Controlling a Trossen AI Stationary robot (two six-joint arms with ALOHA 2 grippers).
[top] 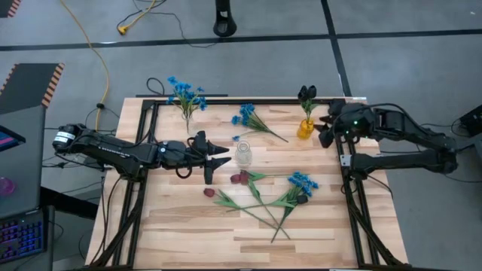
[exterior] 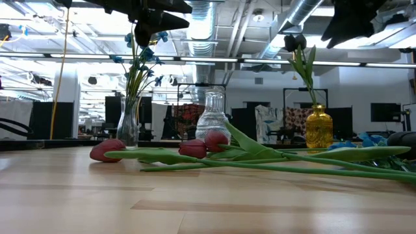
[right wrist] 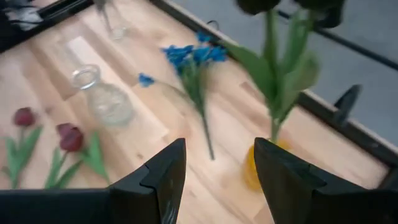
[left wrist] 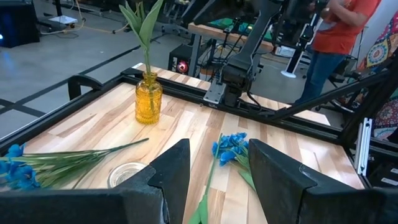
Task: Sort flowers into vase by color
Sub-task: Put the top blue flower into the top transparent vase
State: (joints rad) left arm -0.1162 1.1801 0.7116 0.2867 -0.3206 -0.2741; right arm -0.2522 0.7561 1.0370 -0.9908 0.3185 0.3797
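High view shows the left gripper [top: 217, 160] empty with its fingers apart just beside the clear vase [top: 243, 153], so it should drop squarely over a red flower's [top: 239, 179] stem lying nearby on the table [top: 181, 226] before closing.

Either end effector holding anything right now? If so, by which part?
Nothing is held. The left end effector and the right end effector are both open, with empty gaps above the table.

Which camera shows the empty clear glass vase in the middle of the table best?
The low view: the empty clear glass vase stands in full side profile behind red buds. The high view shows it small from above, the right wrist view blurred, the left wrist view only its rim.
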